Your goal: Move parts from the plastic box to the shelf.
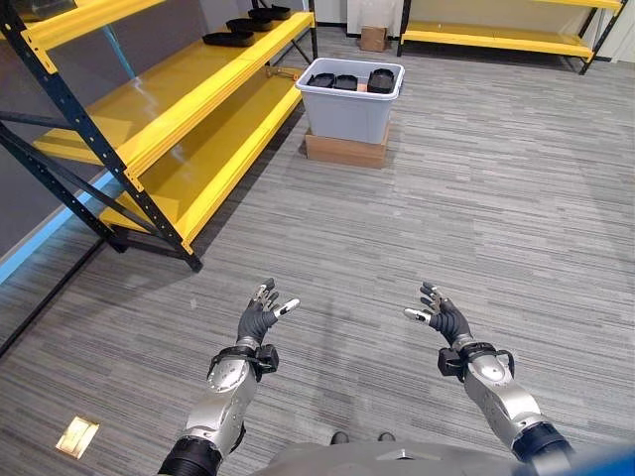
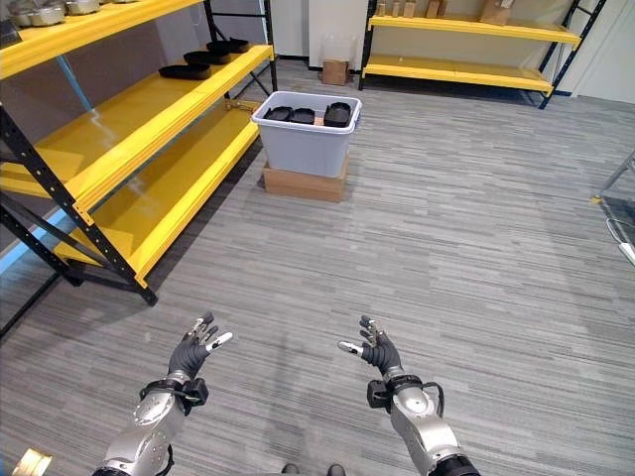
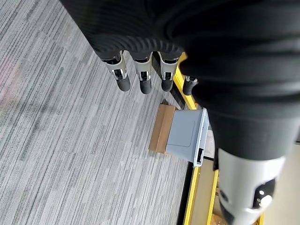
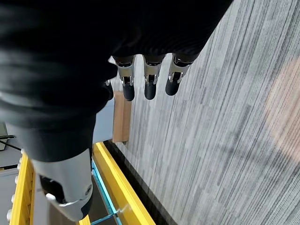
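A grey plastic box (image 1: 349, 111) stands on a low cardboard base (image 1: 345, 150) far ahead on the floor. Black parts (image 1: 381, 79) lie inside it at the rim. The yellow shelf (image 1: 189, 94) with dark-blue posts runs along the left, and several black parts (image 1: 229, 39) lie on its middle level at the far end. My left hand (image 1: 260, 317) and right hand (image 1: 444, 316) hover low in front of me, well short of the box, both open and holding nothing. The box (image 3: 185, 135) also appears past the left hand's fingers (image 3: 144, 82) in the left wrist view.
Grey striped carpet stretches between me and the box. A second yellow shelf (image 1: 496, 38) runs along the back wall, with a small cardboard box (image 1: 373, 38) beside it. A small brass-coloured plate (image 1: 76, 435) lies on the floor at lower left.
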